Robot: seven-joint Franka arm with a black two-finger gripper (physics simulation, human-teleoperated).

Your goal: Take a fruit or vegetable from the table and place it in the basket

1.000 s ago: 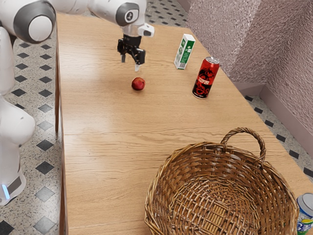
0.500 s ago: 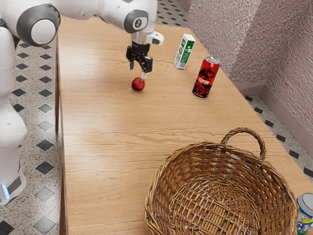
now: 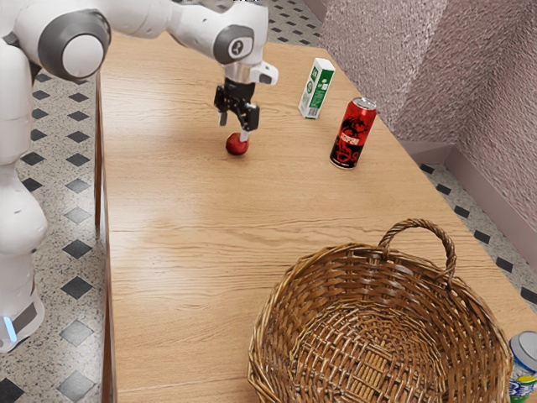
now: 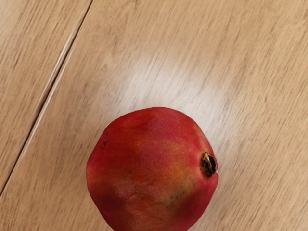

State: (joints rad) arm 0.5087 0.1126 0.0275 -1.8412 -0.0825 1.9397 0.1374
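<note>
We record the gripper (image 3: 233, 128), fingers parted, at the red fruit (image 3: 237, 146) on the wooden counter (image 3: 185, 210), a green-and-white carton (image 3: 316, 88) standing near a red-and-black can (image 3: 353, 134), and a second can (image 3: 523, 369) beside the handled wicker basket (image 3: 294, 285).

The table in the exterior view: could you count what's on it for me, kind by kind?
Fruit: 1
Basket: 1
Carton: 1
Cans, the red-black can and the grey-topped can: 2
Total: 5
</note>
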